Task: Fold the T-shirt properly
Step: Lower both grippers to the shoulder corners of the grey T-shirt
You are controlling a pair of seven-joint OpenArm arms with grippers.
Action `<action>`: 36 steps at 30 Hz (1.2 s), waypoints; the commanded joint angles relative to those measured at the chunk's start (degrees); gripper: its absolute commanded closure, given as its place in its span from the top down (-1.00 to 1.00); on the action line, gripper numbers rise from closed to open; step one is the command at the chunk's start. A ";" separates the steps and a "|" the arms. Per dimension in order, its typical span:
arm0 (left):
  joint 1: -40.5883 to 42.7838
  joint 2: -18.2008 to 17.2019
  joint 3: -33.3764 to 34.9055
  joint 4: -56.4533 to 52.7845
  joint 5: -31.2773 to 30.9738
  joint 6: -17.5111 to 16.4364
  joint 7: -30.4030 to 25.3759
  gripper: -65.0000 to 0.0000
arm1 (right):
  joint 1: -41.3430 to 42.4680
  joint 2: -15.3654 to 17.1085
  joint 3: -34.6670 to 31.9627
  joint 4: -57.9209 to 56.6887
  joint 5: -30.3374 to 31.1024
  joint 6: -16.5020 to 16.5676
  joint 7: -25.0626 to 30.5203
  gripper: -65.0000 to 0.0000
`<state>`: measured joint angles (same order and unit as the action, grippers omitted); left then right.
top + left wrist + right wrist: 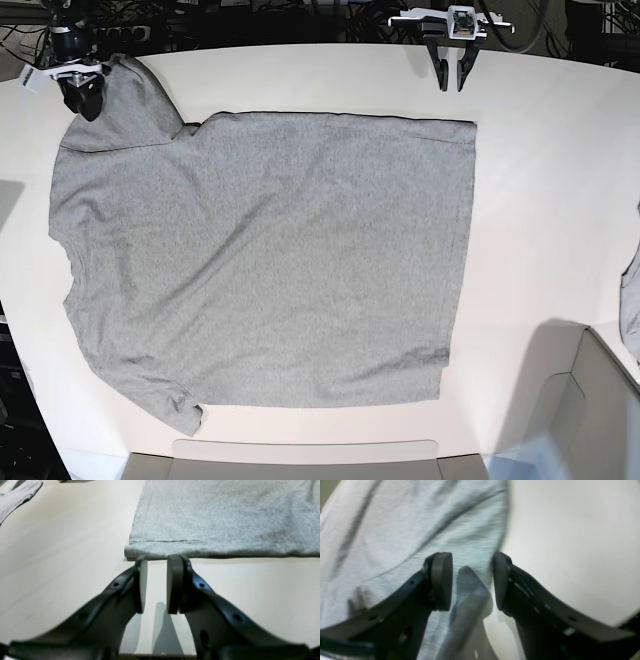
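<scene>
Both grippers poised at the far edge of the flat T-shirt (pixel 270 250)

We see the shirt spread flat across the white table (pixel 540 200), hem to the right, sleeves left. Our left gripper (pixel 157 562) waits just off the far hem corner, jaws apart and empty, lined up, we judge, to pinch that edge. Our right gripper (pixel 472 580) hovers over the far sleeve, jaws wide apart, holding nothing. Another grey garment (pixel 631 300) lies well apart at the right edge.

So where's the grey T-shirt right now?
The T-shirt lies spread flat on the white table, filling the middle and left of the base view, its hem corner just ahead of the left gripper.
</scene>
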<state>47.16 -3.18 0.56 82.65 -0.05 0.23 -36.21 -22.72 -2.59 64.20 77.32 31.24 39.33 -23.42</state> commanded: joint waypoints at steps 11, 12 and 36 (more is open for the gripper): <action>1.24 0.06 0.10 4.60 -0.25 0.25 -1.82 -0.54 | -5.90 -4.66 -8.51 0.09 -4.56 0.67 -5.37 -0.17; 1.24 0.06 0.10 5.04 -0.25 0.25 -1.82 -0.54 | -6.25 -4.66 -8.69 0.09 -4.56 0.67 -5.37 -0.17; -8.61 -11.72 -8.78 13.30 -66.45 -3.79 54.45 -0.29 | -5.90 -1.32 -8.07 -0.18 -4.56 0.67 -5.28 -0.17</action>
<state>38.22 -14.59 -8.23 95.20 -66.54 -4.34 17.78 -27.31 -3.84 55.92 78.32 33.63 39.31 -21.87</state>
